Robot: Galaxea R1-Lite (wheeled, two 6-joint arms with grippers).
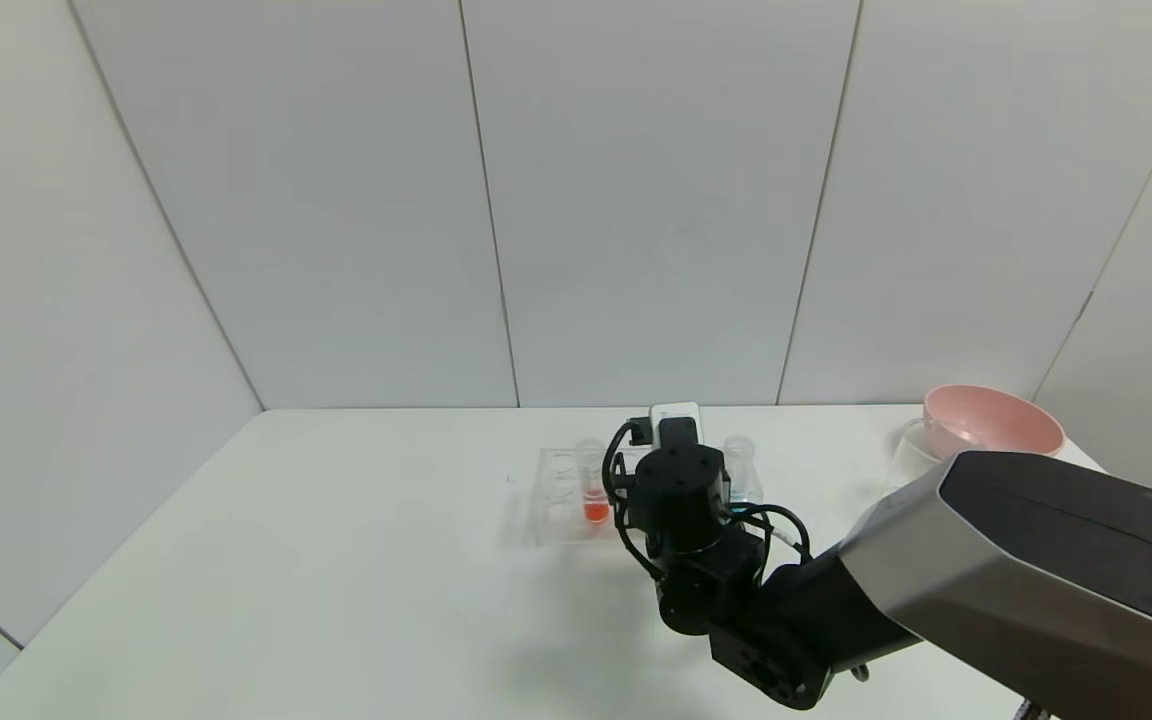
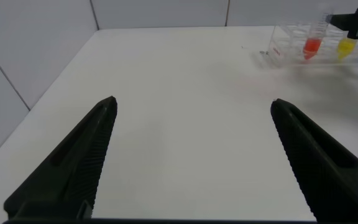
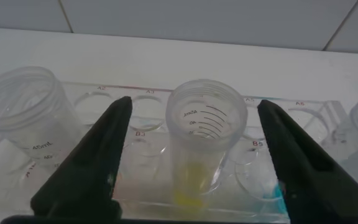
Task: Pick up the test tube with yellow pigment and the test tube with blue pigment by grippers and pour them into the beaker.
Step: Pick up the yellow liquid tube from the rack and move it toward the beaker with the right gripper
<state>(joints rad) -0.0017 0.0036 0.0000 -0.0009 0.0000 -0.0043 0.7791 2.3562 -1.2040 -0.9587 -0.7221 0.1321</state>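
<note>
The test tube with yellow pigment (image 3: 205,143) stands upright in a clear rack (image 1: 551,505), between the fingers of my right gripper (image 3: 194,104). The gripper is open, with a gap on each side of the tube. In the head view my right wrist (image 1: 681,490) hides this tube. The test tube with blue pigment (image 1: 739,470) stands in the rack to the right of it, and its blue liquid (image 3: 277,198) shows by one finger. The beaker (image 1: 911,455) stands at the far right, by a pink bowl. My left gripper (image 2: 192,101) hangs open over bare table, away from the rack.
A tube with orange-red liquid (image 1: 593,492) stands in the rack left of my wrist. The pink bowl (image 1: 991,420) sits at the back right corner of the white table (image 1: 336,560). Grey walls close off the back and both sides.
</note>
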